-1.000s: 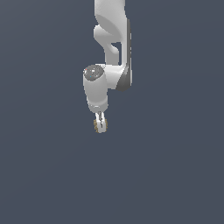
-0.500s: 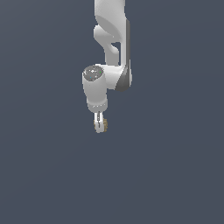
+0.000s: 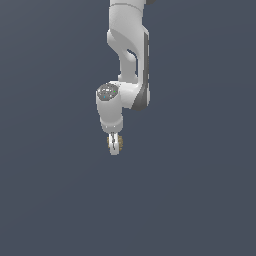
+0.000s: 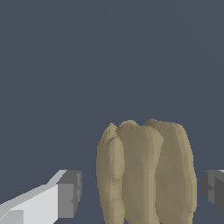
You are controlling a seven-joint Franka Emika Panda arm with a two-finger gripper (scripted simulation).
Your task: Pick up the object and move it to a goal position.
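The object [image 4: 146, 175] is a lumpy tan-brown item with ridged lobes. In the wrist view it stands between my two fingers. One grey pad [image 4: 70, 194] and the other pad [image 4: 213, 189] flank it, each with a narrow gap of background showing. In the exterior view my gripper [image 3: 114, 145] points down from the white arm, with tan bits of the object [image 3: 109, 142] showing at both sides of the fingertips. The jaws are open around the object and the pads do not touch it.
A plain dark grey-blue surface [image 3: 200, 200] fills the rest of both views. The white arm [image 3: 129, 45] comes down from the top of the exterior view.
The arm and gripper have moved down around the object. The fingertips sit slightly lower.
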